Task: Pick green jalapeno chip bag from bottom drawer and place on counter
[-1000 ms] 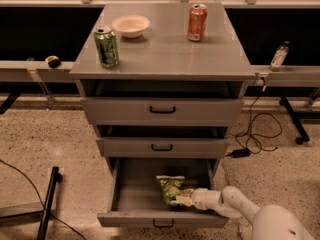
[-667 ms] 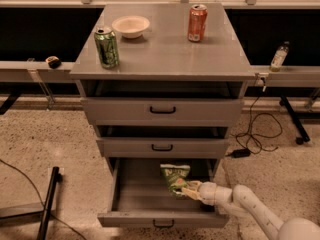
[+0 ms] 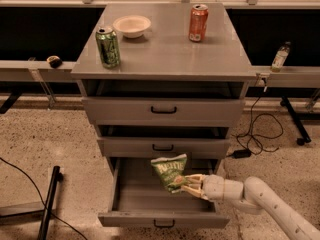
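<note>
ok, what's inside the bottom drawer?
The bottom drawer shows bare grey floor. The tool, reaching in from the right, holds the green jalapeno chip bag above it; both cover the floor behind them.

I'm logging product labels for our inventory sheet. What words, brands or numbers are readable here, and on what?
No text here can be read.
On the green jalapeno chip bag, gripped by the hand above the bottom drawer: pale print, too blurred.
On the green can on the counter: markings, unreadable.
On the red can: label, unreadable.
On the bottle at right: label too small.
</note>
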Tool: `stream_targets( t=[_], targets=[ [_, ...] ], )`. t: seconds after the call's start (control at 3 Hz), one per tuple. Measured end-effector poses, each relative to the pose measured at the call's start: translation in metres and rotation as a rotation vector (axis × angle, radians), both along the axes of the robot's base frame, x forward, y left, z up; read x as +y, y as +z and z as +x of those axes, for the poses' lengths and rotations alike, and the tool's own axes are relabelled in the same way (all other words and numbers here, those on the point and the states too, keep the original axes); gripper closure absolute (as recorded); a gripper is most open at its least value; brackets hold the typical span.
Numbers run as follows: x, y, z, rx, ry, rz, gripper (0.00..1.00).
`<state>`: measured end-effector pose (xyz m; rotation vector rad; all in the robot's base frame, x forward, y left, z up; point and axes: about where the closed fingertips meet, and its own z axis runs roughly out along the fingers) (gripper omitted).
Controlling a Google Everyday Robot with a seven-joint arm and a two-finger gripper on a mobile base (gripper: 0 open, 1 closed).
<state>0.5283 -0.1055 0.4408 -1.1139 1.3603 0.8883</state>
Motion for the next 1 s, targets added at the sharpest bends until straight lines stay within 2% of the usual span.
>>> stream_targets(
  t=[0.67, 1.0],
  targets=[
    [0.007, -0.005, 0.000, 0.013, 0.006, -0.021, 1.00],
    [-0.001, 0.077, 0.021, -0.114, -0.012, -0.037, 1.00]
  ],
)
